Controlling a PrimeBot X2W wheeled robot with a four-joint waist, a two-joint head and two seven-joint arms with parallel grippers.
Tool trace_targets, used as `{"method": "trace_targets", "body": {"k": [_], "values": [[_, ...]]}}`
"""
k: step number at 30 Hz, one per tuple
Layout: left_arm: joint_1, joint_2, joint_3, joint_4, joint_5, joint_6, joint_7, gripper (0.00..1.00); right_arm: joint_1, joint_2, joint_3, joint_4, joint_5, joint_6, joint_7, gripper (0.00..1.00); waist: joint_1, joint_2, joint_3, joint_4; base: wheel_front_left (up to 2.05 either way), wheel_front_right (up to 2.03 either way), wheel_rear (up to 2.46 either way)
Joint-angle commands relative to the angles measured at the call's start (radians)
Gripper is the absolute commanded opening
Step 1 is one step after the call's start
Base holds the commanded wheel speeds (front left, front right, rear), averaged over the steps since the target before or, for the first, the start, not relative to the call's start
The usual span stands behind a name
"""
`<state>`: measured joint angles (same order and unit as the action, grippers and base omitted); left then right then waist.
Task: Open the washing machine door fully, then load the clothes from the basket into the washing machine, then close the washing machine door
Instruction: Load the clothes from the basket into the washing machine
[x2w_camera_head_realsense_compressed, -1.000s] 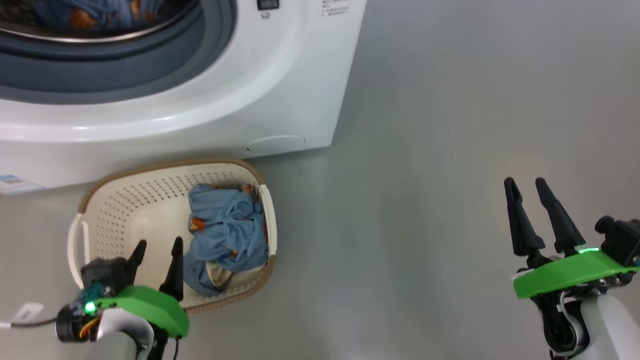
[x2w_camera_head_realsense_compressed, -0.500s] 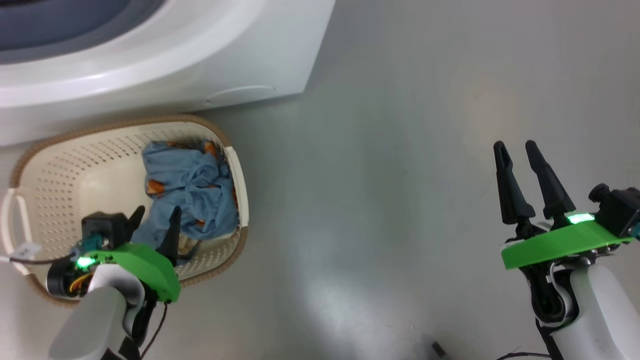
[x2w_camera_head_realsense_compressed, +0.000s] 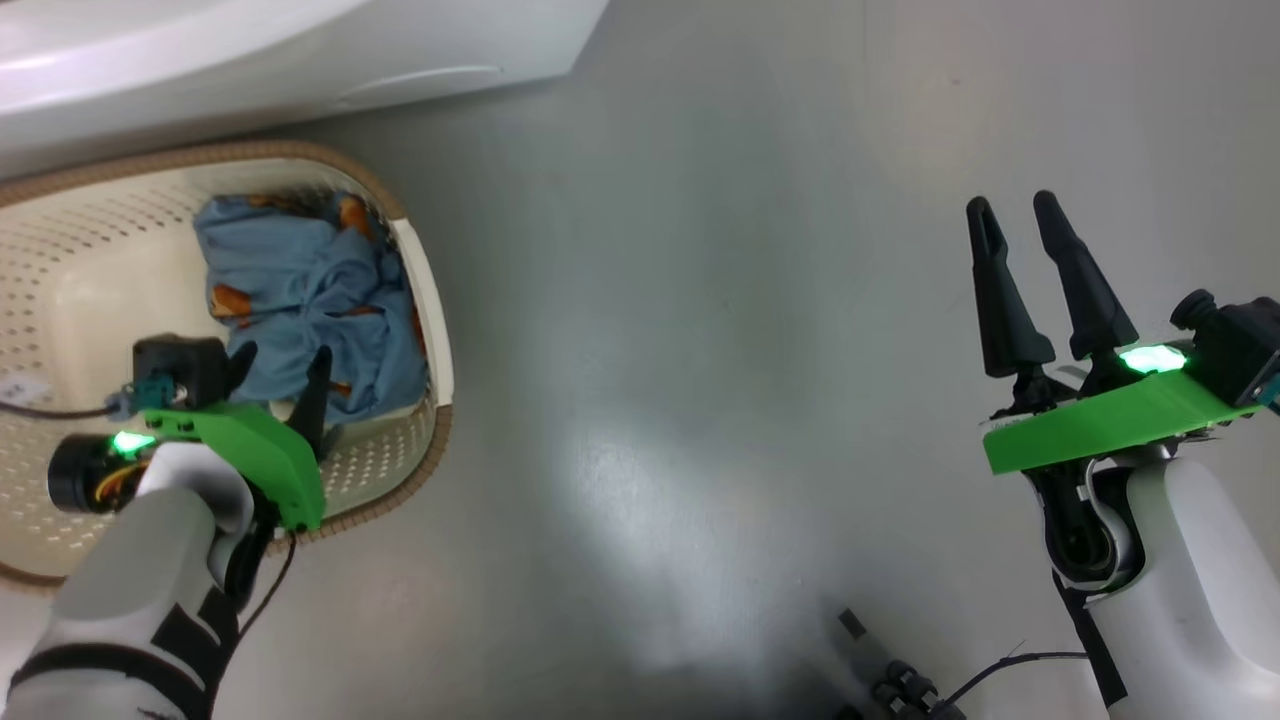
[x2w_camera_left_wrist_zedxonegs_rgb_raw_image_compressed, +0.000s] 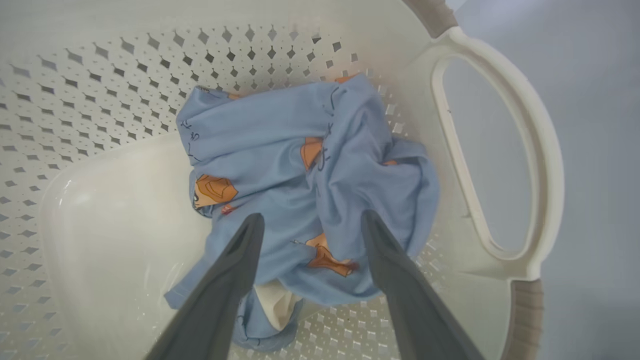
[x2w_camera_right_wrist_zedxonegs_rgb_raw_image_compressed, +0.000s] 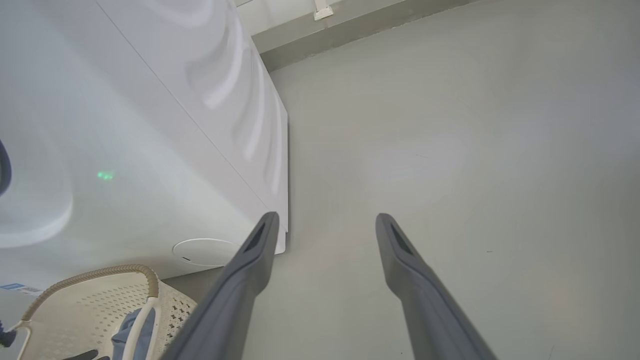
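Observation:
The cream basket stands on the floor against the white washing machine. The light blue clothes with orange figures lie bunched at its right end. My left gripper hangs open inside the basket, just above the clothes. In the left wrist view its fingers straddle the near part of the clothes, with a bit of cream cloth below them, and the gripper holds nothing. My right gripper is open and empty over bare floor, far to the right. The washing machine door is out of view.
The basket's white side handle is just right of the clothes. The right wrist view shows my right gripper, the machine's corner, its round low cover, the basket and grey floor. A cable lies at the bottom.
The head camera has tilted down, so the machine's opening has left the picture. My left gripper has moved further into the basket, over the clothes. Both grippers stay open.

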<state>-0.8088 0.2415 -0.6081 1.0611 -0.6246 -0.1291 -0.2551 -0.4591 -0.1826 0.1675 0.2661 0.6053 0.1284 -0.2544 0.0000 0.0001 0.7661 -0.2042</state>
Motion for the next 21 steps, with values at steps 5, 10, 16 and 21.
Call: {"method": "trace_targets", "body": {"k": [5,10,16,21], "values": [[-0.057,0.055,-0.067,0.017,-0.07,-0.002,0.0,1.0,0.003,0.003,0.024,-0.024,-0.015,0.002,-0.007,1.0,0.0,-0.0001,0.066,-0.014,0.0,0.0,0.0],[-0.099,0.072,-0.13,0.029,-0.134,-0.002,0.006,1.0,-0.011,0.008,0.034,-0.029,-0.016,0.002,-0.007,1.0,0.0,-0.0001,0.092,-0.021,0.0,0.0,0.0],[-0.135,0.092,-0.2,0.022,-0.213,-0.002,0.023,1.0,-0.022,0.008,0.044,-0.037,-0.015,0.002,-0.007,1.0,0.0,-0.0001,0.113,-0.035,0.0,0.0,0.0],[-0.153,0.102,-0.258,0.007,-0.281,-0.002,0.028,0.69,-0.018,0.004,0.039,-0.04,-0.015,0.002,-0.007,1.0,0.0,-0.0001,0.119,-0.043,0.0,0.0,0.0]]}}
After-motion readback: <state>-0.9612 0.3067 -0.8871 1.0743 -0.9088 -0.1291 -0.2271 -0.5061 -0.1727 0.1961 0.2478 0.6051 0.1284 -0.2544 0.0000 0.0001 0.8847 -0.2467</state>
